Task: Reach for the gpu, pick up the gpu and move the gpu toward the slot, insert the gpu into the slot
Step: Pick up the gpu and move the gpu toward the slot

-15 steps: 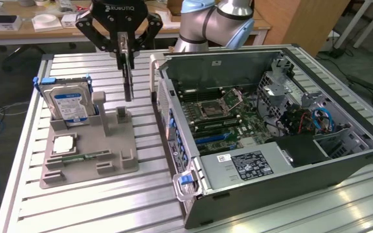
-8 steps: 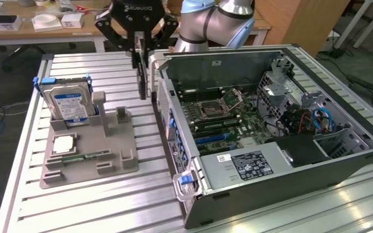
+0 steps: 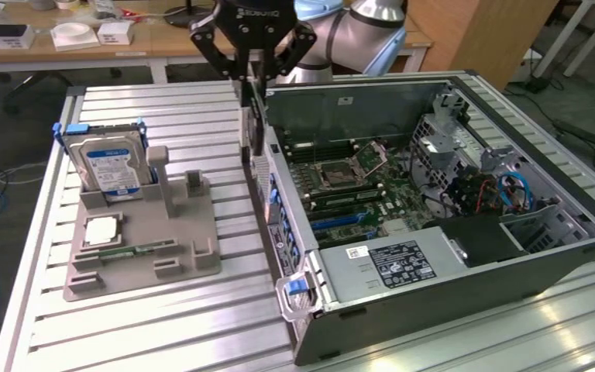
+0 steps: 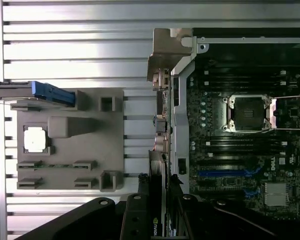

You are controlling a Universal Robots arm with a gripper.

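My gripper hangs over the left wall of the open computer case, shut on the gpu. The card is edge-on, a dark thin sliver pointing down from the fingers and ending well above the table beside the case wall. In the wrist view the gpu runs straight out between the black fingers of the gripper, alongside the case's rear edge. The blue slot lies on the motherboard inside the case, and appears in the wrist view as a blue slot to the side of the card.
A grey fixture on the slatted table holds a blue-labelled hard drive, a processor chip and a small green memory stick. Inside the case, cables and a drive cage crowd the far side. A grey power supply fills the near end.
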